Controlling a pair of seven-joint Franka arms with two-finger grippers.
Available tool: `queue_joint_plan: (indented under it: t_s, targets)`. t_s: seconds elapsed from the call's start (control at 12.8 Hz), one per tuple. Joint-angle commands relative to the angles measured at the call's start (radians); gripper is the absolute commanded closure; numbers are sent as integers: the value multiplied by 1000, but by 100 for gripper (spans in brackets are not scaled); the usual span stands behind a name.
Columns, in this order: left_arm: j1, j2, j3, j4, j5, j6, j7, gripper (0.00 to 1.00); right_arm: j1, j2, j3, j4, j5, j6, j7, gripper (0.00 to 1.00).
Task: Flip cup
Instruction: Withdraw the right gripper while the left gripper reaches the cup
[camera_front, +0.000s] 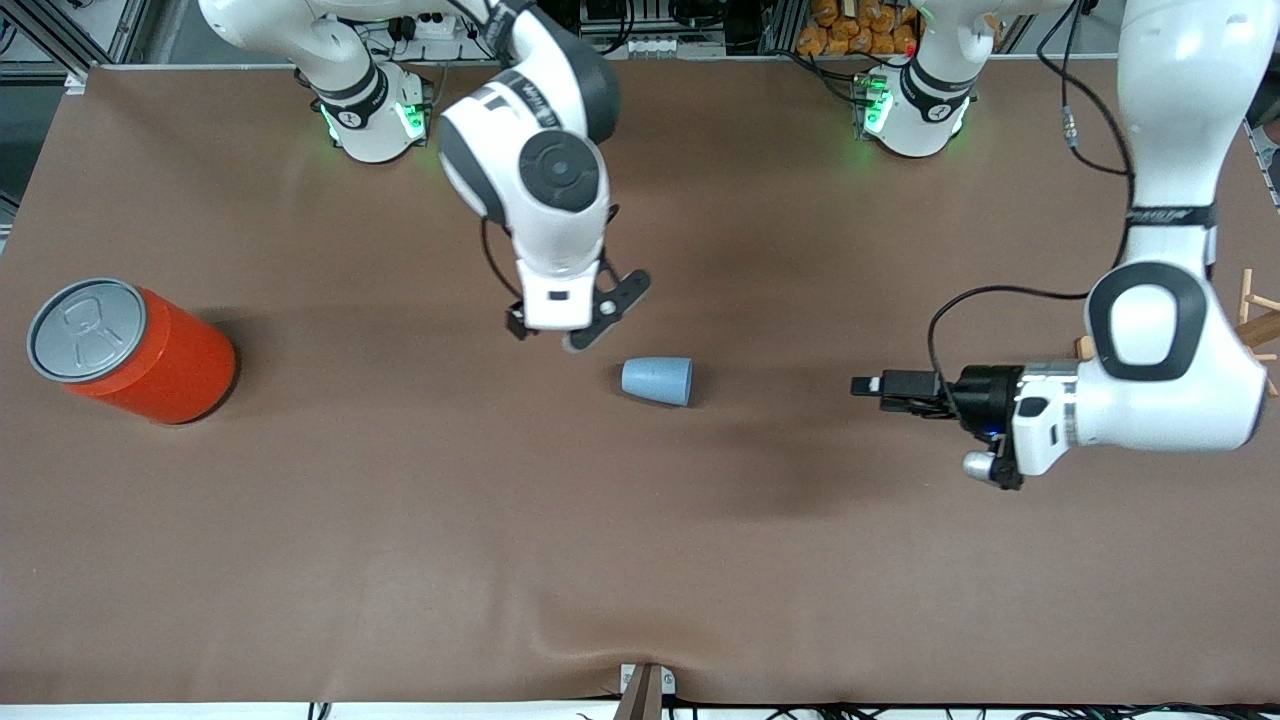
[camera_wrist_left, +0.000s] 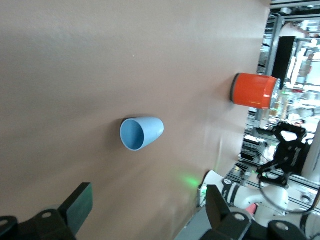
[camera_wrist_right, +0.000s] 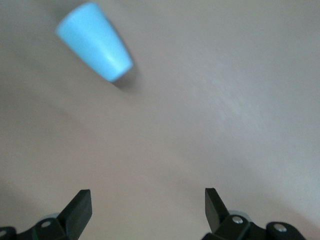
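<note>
The small light-blue cup lies on its side on the brown table, its mouth toward the left arm's end. My right gripper hangs open and empty over the table just beside the cup's narrow base, toward the right arm's end. In the right wrist view the cup lies ahead of the open gripper. My left gripper is open and empty, tilted down at a slant and pointing at the cup's mouth from the left arm's end, well apart from it. In the left wrist view the cup's open mouth faces the gripper.
A large orange can with a grey pull-tab lid stands at the right arm's end of the table; it also shows in the left wrist view. A wooden piece sits at the table's edge at the left arm's end.
</note>
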Motion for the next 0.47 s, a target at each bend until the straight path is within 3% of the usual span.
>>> queue_joint_plan:
  t_s: [0.0,0.23,0.39]
  targets:
    - [-2,69,-20,12,-117,-4,74,0,-133,-38,11,-8,72,-141,13,0]
    - [-66,137,-22,3,-217,45,151,0,-176,-72,7,-46,54,-184,13,0]
    - [-120,135,-22,-81,-286,114,160,0,-207,-97,-4,-100,54,-175,13,0]
